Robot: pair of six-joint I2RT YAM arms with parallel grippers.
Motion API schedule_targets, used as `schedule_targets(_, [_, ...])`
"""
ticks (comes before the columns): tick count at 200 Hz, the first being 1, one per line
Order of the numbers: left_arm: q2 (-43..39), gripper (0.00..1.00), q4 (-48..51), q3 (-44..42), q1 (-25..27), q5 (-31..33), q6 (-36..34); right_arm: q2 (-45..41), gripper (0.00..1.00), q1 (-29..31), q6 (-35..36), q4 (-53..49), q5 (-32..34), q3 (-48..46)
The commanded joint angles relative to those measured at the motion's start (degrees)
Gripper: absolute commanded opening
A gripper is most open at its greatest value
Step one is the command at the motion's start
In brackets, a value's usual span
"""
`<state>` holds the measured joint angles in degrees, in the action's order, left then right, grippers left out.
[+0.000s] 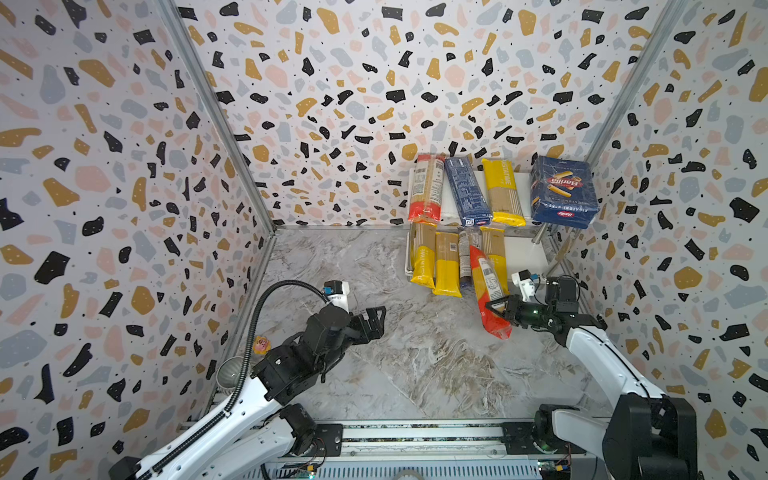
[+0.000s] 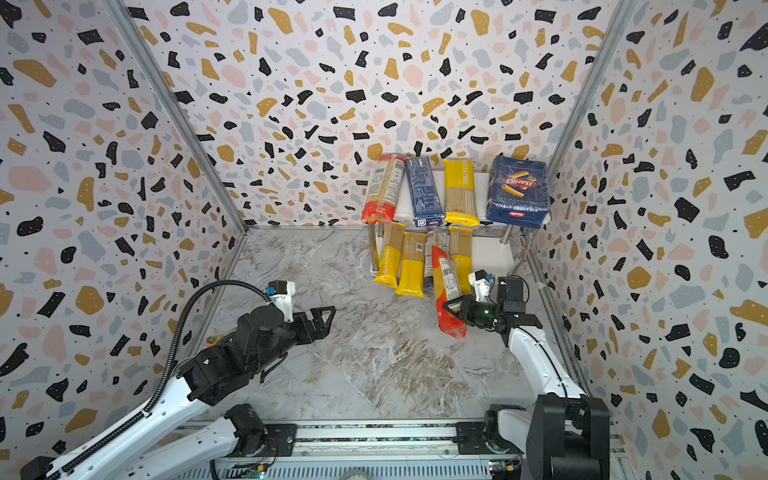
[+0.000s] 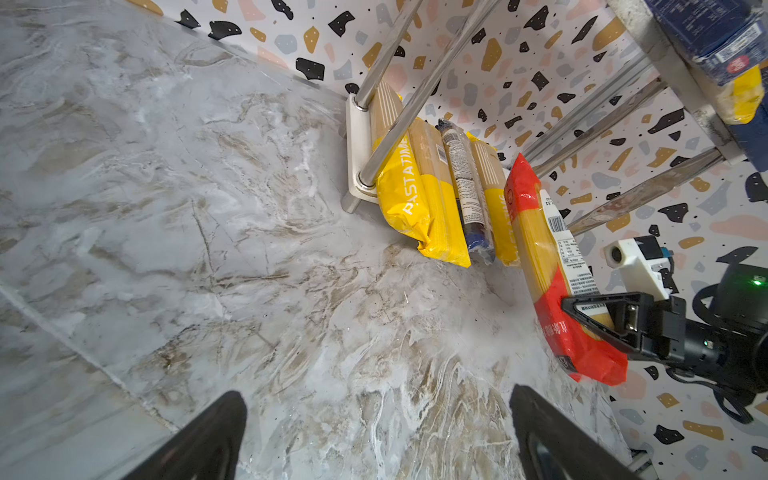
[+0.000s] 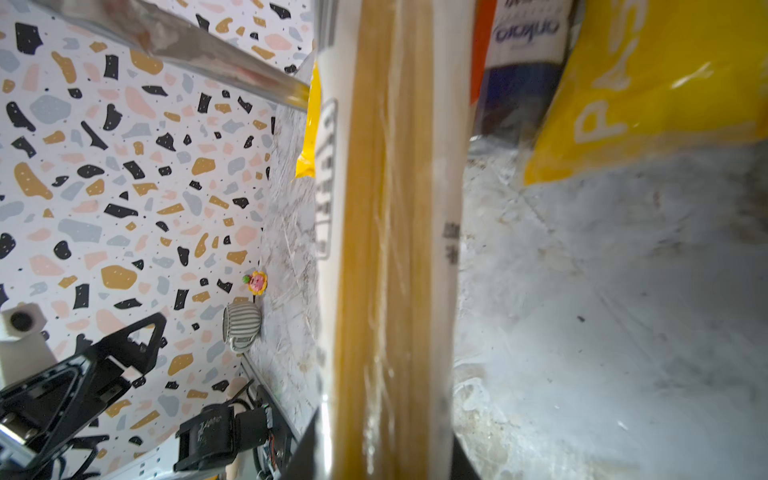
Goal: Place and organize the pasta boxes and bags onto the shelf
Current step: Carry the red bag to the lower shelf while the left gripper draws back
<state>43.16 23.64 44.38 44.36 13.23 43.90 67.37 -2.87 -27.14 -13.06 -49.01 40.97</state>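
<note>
Surface: grey marble-look tabletop, enclosed by terrazzo-print walls.
Shelf: upper right in both top views, with a wide Barilla box at the right end of its top board.
Right gripper: clamped on a red-ended bag, whose far end lay over the lower board's yellow bags.
Left gripper: jaws apart and empty, left of centre.
Right wrist view: showed the striped cup unobstructed beside a flower toy. In a top view an arm cable crossed the cup.

Glossy plastic bags, shiny chrome shelf legs, cardboard boxes.
</note>
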Motion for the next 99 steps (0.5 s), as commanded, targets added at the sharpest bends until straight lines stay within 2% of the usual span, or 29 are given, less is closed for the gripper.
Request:
schedule_targets(1, [0.4,0.99,-2.6,2.1,-0.2,-1.0,-1.8,-0.7,0.18,-2.2,4.7,3.7,-0.4,6.9])
schedule_targets(63, [2.9,0.99,-4.6,2.5,-0.3,-2.3,-2.6,6.4,0.17,-5.8,10.4,-0.4,12.8,14.5])
schedule_targets(99, [5.2,0.99,-6.8,2.6,-0.4,-4.1,-3.0,9.6,0.17,-6.2,8.9,3.1,15.4,15.8])
